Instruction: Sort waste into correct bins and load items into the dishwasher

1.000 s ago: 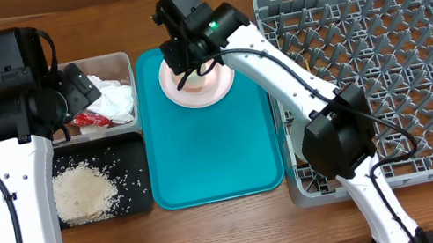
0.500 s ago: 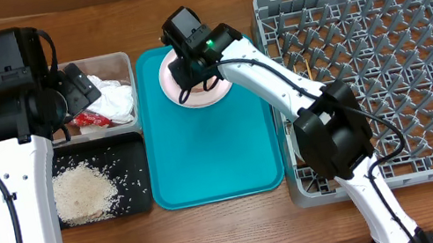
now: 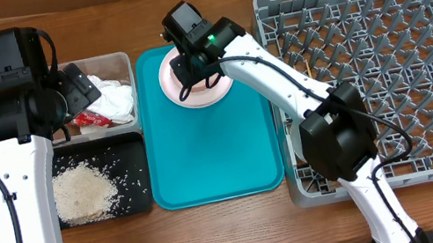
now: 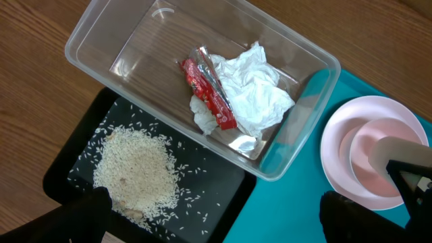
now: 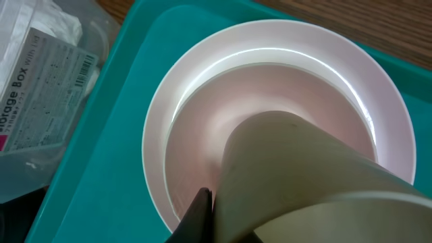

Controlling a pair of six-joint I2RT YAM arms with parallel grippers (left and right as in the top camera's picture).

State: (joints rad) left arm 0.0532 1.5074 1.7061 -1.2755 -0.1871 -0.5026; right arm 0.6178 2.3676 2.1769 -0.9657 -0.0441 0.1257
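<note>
My right tool [image 5: 206, 212] is down over the pale pink plate [image 3: 215, 86], which sits at the far end of the flat teal tray [image 3: 214, 158], between the clear tub [image 4: 121, 40] and the grey dish rack [image 3: 385, 65]. Its jaws are pressed together on the wall of the small white cup [image 5: 297, 169], which leans tilted in the well of the plate. One dark finger [image 5: 200, 209] shows tight against the cup's outer side, while the other is hidden behind the cup, so I cannot see its contact. My left tool [image 4: 216, 196] hangs with its jaws spread wide and nothing between them, above the tub. In the tub lie the crumpled white tissue [image 4: 253, 88] and the red wrapper [image 4: 209, 94], the wrapper resting across the tissue's edge. The rice [image 3: 81, 192] is heaped in the black tray, toward its left side, with loose grains scattered around the heap (a few reach the tray's far edge). The black tray sits on the desk [image 3: 219, 237] just beside the tub, on its near side, and the rack stands at the right of the teal tray.
</note>
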